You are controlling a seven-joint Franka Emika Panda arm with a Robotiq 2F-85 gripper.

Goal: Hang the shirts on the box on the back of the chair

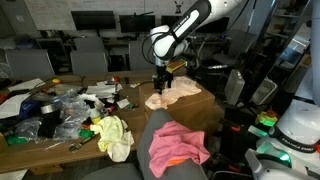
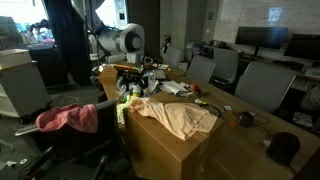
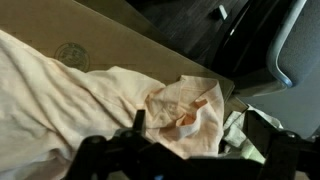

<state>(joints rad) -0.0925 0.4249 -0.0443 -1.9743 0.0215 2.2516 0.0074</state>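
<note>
1. We find the gripper (image 1: 165, 74) spread wide and holding nothing, hovering just above the beige shirt (image 1: 176, 93).
2. That shirt lies crumpled on top of the cardboard box (image 2: 160, 152). A pink shirt (image 1: 178, 146) already drapes over the chair back (image 1: 165, 117) nearby.
3. In the wrist view, a raised fold (image 3: 185, 105) sits between the fingers. We judge it best to descend straight onto that ridge, pinch deeply, then lift high enough to clear the box edge.

In an exterior view you look from behind the chair (image 1: 157, 130) toward the box (image 1: 195, 108). In an exterior view you face the box (image 2: 160, 155) nearer, chair (image 2: 80, 142) at picture left. Your wrist view sits close above the cream shirt (image 3: 70, 95).
</note>
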